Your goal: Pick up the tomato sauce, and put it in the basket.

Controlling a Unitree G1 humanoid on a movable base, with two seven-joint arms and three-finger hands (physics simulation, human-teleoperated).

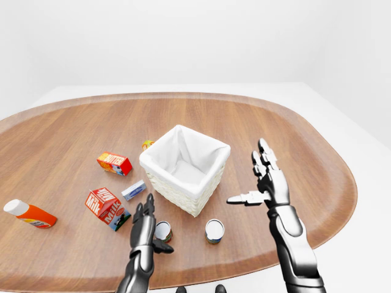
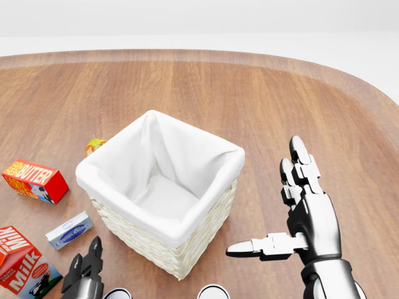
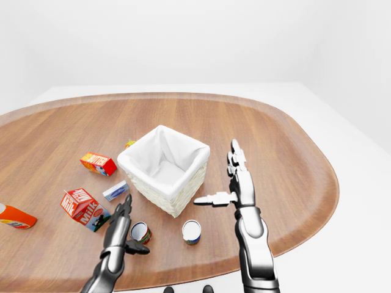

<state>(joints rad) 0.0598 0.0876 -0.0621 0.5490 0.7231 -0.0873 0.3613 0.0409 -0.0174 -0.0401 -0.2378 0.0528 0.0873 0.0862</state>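
My left hand [image 1: 145,224] reaches low over the oval wooden bench [image 1: 293,152], fingers spread and straight, holding nothing, with the small upright tomato sauce can [image 1: 163,231] just beside its thumb. My right hand [image 1: 267,180] stands upright to the right of the white-lined wicker basket [image 1: 185,168], palm toward it, fingers extended, thumb pointing left, empty. A second upright can [image 1: 214,231] stands between my hands.
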